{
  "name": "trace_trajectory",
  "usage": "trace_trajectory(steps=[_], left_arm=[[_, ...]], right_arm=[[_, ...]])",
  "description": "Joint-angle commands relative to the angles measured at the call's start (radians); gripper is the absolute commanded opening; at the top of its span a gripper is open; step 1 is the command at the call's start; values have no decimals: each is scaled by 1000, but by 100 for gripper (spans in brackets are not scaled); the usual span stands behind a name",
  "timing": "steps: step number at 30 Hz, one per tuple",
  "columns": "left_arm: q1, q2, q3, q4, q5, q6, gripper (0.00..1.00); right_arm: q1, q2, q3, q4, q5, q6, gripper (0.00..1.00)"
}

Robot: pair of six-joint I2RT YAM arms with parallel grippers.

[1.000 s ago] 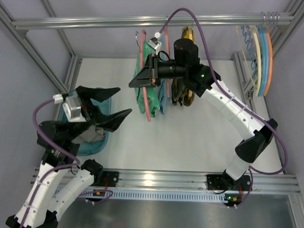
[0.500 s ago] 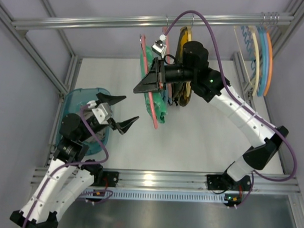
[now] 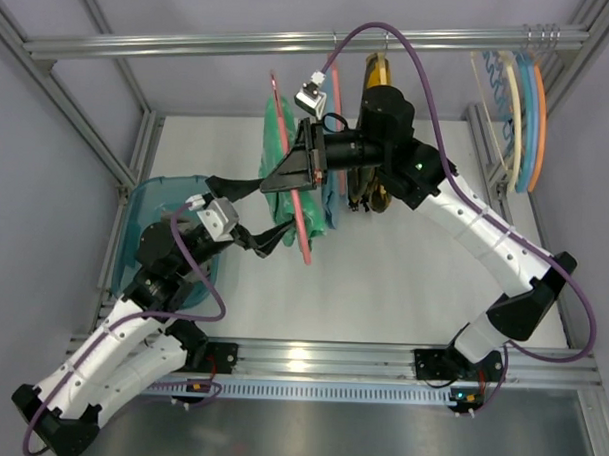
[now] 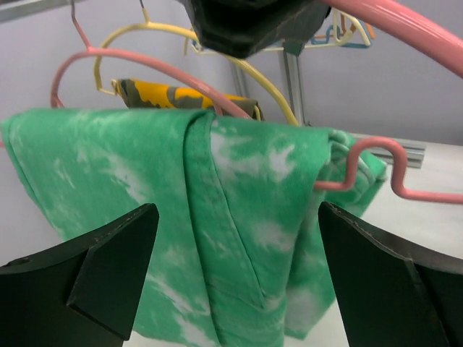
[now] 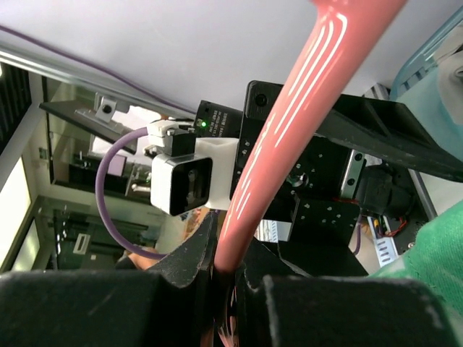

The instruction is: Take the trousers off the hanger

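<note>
The green mottled trousers [image 3: 277,137] hang folded over the lower bar of the salmon-pink hanger [image 3: 298,210]. My right gripper [image 3: 289,177] is shut on the hanger's arm and holds it out in front of the rail. In the right wrist view the pink hanger [image 5: 289,123] runs between the shut jaws of the right gripper [image 5: 233,269]. My left gripper [image 3: 268,213] is open, with one finger on each side of the trousers' lower part. In the left wrist view the trousers [image 4: 181,202] fill the gap of the left gripper [image 4: 237,210], under the hanger's wavy bar [image 4: 362,163].
A teal basket [image 3: 133,214] sits on the table at the left, under my left arm. A light blue garment [image 3: 331,201] and a yellow-and-black garment [image 3: 371,190] hang just behind the trousers. Several spare hangers [image 3: 519,115] hang at the rail's [image 3: 191,46] right end.
My left gripper has moved right from over the basket and now has its open jaws on both sides of the trousers. My right gripper kept hold of the hanger, which swung slightly.
</note>
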Motion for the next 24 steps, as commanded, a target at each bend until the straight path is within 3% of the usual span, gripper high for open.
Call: trace_trajectory(steps=[1,4,6,10,13,16,17,22,24], left_arm=[[-54,18,-17,147,-181,93,98],[-79,48,-21,204,-322,151,98],[-82,70,-25,223,-333,179,98],[-83,99,-20,223,-341,197,79],[-83,108,-37,247,-308,234,54],[-83,113,-43,270,-279,256,41],[-83,117,-44,275,-268,259,32],[-83,133,-34,279,-314,242,3],[-83,128,-34,279,-337,236,0]], right_arm=[[33,-48,78,218,-29,-42,0],[42,-46,78,221,-35,-47,0],[45,-49,76,221,-38,-47,0],[46,-48,86,221,-39,-54,0],[49,-49,86,222,-50,-58,0],[54,-54,83,228,-62,-61,0],[56,-55,81,229,-71,-62,0],[65,-68,70,227,-99,-77,0],[63,-80,58,212,-98,-97,0]])
